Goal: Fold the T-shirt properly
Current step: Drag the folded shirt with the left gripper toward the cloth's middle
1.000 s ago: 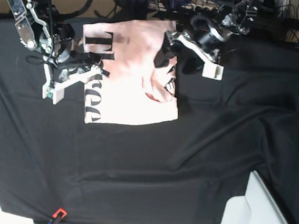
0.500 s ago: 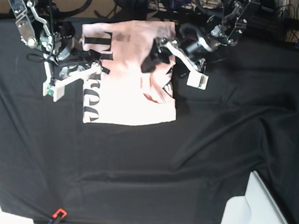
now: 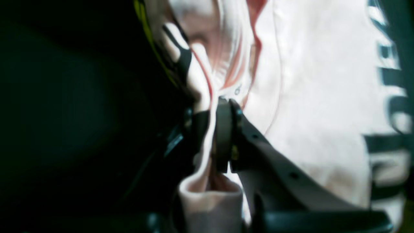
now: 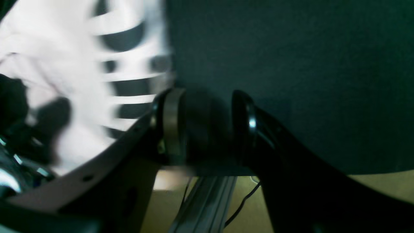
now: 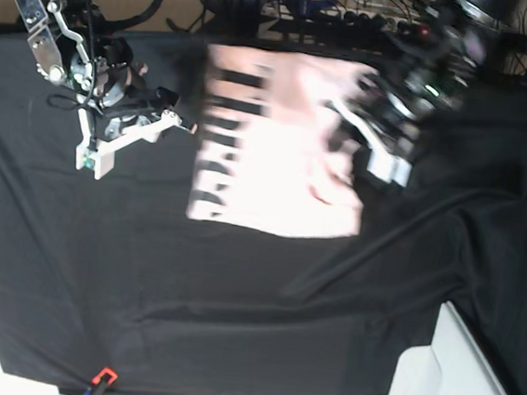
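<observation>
Up near the far edge of the black table cloth (image 5: 235, 297), the T-shirt (image 5: 276, 161) is lying as a pale pink rectangle, lettering side up, smeared with motion blur. The left gripper (image 3: 213, 136) is pinching a fold of pink fabric along the shirt's edge, jaws pressed together on it, cloth bunching up behind the pads. The right gripper (image 4: 207, 126) is hanging over bare cloth just beside the lettered edge, jaws partly spread, nothing between them. My guess is the left arm is dragging or flipping the shirt by that edge. To do it well I'd keep the pull low and steady so the layers aren't sliding apart, and get the right gripper onto the opposite edge so the rectangle isn't skewing.
</observation>
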Tool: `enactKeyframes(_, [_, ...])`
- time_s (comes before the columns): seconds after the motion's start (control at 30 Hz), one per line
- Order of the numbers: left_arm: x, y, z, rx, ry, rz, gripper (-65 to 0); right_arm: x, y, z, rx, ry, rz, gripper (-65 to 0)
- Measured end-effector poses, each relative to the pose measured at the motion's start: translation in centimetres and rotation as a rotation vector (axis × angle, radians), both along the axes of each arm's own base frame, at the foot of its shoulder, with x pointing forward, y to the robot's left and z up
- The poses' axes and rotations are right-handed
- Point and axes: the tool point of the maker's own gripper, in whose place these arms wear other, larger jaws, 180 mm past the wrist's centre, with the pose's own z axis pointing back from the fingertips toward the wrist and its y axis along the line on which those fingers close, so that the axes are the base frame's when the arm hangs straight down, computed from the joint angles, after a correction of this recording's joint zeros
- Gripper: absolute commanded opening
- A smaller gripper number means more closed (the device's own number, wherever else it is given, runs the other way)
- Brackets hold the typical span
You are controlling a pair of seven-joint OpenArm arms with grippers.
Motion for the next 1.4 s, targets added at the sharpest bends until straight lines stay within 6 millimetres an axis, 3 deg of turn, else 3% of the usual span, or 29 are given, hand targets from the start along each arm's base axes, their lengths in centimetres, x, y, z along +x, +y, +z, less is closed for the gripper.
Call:
enactKeyframes(0.07, [2.1, 1.5, 1.0, 0.072, 0.016, -0.045, -65.0, 0.1, 0.2, 0.1, 0.006, -0.001, -0.001, -43.8])
enactKeyframes(0.13, [4.4, 1.6, 2.6, 0.094, 0.002, -0.082, -65.0, 0.4, 0.2, 0.2, 0.004, -0.010, -0.002, -43.8])
enactKeyframes(0.27, [7.2, 1.7, 4.4, 0.138, 0.037, -0.146, -65.0, 0.4, 0.1, 0.2, 0.004, -0.010, -0.003, -43.8])
enactKeyframes(0.37, [10.3, 3.4, 5.9, 0.329, 0.020, -0.193, -65.0, 0.4, 0.1, 0.2, 0.004, -0.012, -0.004, -43.8])
enactKeyframes(0.43, [12.6, 3.2, 7.0, 0.488, -0.030, -0.247, -65.0, 0.5, 0.1, 0.3, 0.003, -0.015, -0.005, -43.8])
enactKeyframes(0.5, [14.0, 1.5, 6.9, 0.598, -0.062, -0.313, -65.0, 0.7, 0.1, 0.4, 0.004, -0.020, -0.005, -43.8])
enactKeyframes(0.63, [13.8, -2.4, 3.7, 0.734, -0.029, -0.447, -65.0, 0.9, -0.2, 0.1, -0.004, -0.014, -0.010, -43.8])
enactKeyframes(0.73, [14.0, -3.4, 2.3, 0.818, 0.003, -0.531, -65.0, 0.5, -0.3, -0.3, -0.009, 0.001, -0.013, -43.8])
enactKeyframes(0.9, [16.6, -4.8, 2.4, 0.913, -0.072, -0.574, -65.0, 0.8, -0.5, -0.2, -0.015, -0.007, -0.009, -43.8])
enactKeyframes(1.23, [17.7, -7.5, 1.2, 0.979, -0.116, -0.673, -65.0, 0.7, -0.6, -0.3, -0.016, -0.003, -0.012, -43.8])
enactKeyframes(1.4, [17.8, -11.9, 1.9, 0.849, -0.200, -0.683, -65.0, 0.9, -1.6, -2.1, -0.053, 0.040, -0.029, -43.8])
